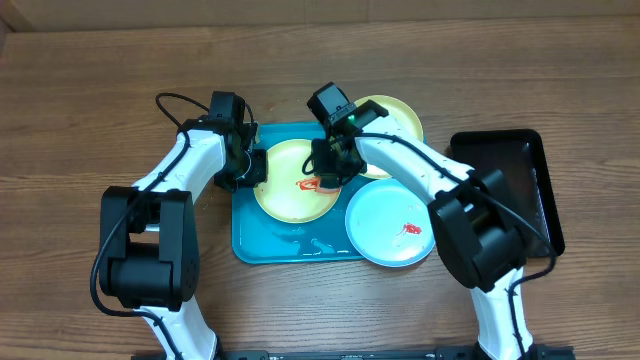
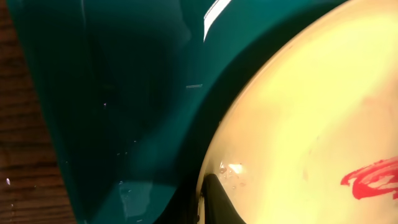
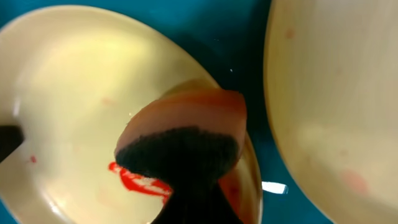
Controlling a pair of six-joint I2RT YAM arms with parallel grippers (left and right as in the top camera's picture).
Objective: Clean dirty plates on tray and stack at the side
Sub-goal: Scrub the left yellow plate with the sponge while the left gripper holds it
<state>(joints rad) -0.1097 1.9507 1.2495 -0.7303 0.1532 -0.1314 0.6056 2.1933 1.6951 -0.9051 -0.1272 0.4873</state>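
Note:
A pale yellow-green plate with a red smear lies on the turquoise tray. My left gripper is shut on this plate's left rim, with one dark finger lying on the plate. My right gripper is shut on a peach sponge with a dark scrub face, held low over the plate beside the smear. A second yellow-green plate overlaps the tray's back right corner. A pale blue-white plate with a red smear lies at the front right.
A narrow black tray lies on the wooden table to the right of the plates. Water spots sit on the turquoise tray floor. Bare wood surrounds the tray on the left and front.

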